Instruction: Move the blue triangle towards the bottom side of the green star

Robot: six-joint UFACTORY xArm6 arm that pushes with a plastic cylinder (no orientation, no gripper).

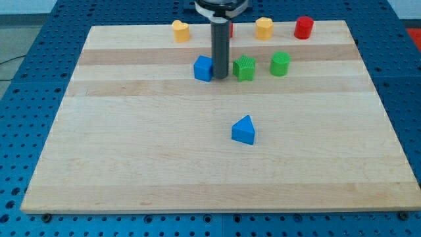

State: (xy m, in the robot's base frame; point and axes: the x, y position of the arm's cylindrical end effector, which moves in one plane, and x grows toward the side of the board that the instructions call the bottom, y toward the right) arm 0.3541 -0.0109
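- Camera view: the wooden surface (131, 164) fills most of the frame, a pale plank board lying on a blue perforated base (26, 99). No bin, tray or other container stands on it; every block sits directly on the wood.
- The dark rod comes down from the view's top centre, and my tip (220, 76) rests on the surface in the upper middle, between the blue cube (204, 68) just to its left and the green star (245, 68) just to its right. Whether it touches either one cannot be told.
- There is no claw on this arm, so no open or closed state applies; the rod holds nothing.
- The blue triangle (244, 130) lies alone near the middle of the surface, well below my tip and slightly to the view's right, apart from all other blocks. It sits almost straight below the green star, with bare wood between them.
- A second green block (280, 64), ridged and roundish, stands just right of the green star.
- Along the top edge sit a yellow block (181, 30) at left, another yellow block (264, 28) right of the rod, and a red cylinder (303, 27) furthest right.
- A sliver of another red block (230, 29) peeks out right beside the rod; its shape is hidden.
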